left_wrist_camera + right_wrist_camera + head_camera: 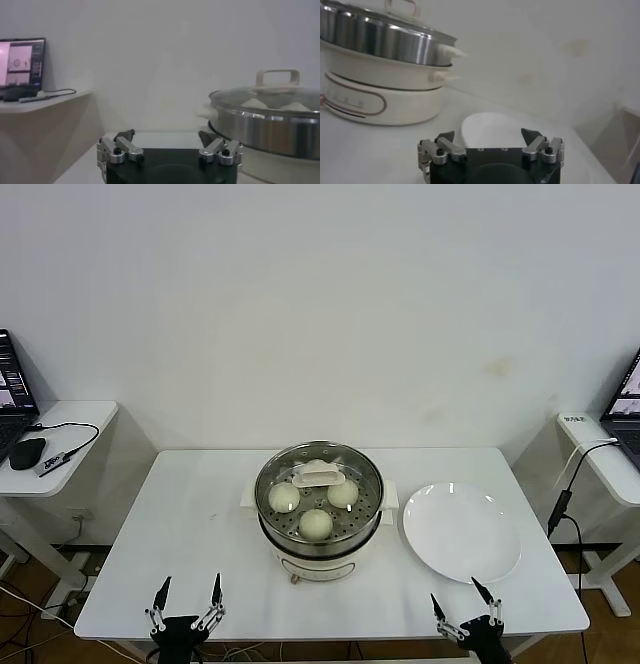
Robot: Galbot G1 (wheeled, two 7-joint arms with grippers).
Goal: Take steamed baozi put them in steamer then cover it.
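The steamer (319, 536) stands at the table's middle on its cream base, with the clear glass cover (320, 475) on top. Through the glass I see steamed baozi: one on the left (284, 497), one in front (316, 524), one on the right (343, 492); another shows partly behind the handle. My left gripper (188, 593) hangs open and empty at the table's front edge, left of the steamer. My right gripper (462, 601) is open and empty at the front edge, below the plate. The left wrist view shows the steamer (270, 131) with its cover (270, 95). The right wrist view shows the steamer (380, 40) too.
A white plate (460, 530), bare, lies right of the steamer and shows in the right wrist view (495, 129). Side desks with laptops stand at far left (40, 439) and far right (610, 454), with cables hanging.
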